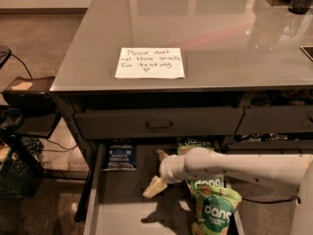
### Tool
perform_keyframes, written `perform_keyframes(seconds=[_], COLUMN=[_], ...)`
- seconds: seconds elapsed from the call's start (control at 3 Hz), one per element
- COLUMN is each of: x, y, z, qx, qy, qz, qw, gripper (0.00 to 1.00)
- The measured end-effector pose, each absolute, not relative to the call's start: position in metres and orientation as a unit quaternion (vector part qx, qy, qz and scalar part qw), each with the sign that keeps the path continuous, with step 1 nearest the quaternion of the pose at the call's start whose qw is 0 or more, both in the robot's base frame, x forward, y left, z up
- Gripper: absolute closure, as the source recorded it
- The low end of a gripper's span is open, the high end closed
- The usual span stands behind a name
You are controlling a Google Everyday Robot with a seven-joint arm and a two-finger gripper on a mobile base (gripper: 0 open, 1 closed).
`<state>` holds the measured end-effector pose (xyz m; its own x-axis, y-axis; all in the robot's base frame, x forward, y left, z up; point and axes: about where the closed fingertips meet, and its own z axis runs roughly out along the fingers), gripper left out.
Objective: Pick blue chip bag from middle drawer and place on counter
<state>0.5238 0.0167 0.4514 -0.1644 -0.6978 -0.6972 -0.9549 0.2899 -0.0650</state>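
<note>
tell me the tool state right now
tool: open, holding nothing, over the middle drawer, just right of the blue chip bag

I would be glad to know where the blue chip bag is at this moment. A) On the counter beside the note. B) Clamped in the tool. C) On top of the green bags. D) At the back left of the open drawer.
D: the blue chip bag lies flat at the back left of the open drawer, apart from the tool, which hangs open between it and the green bags.
</note>
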Motion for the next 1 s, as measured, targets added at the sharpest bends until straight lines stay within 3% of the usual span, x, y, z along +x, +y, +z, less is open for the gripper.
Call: perform_keyframes(seconds=[1.0], x=[0.551], y=[0.096], z=[0.426], qx=[-0.583], qy=[0.683], qz=[0.212], qw=[0.387], gripper=[0.00])
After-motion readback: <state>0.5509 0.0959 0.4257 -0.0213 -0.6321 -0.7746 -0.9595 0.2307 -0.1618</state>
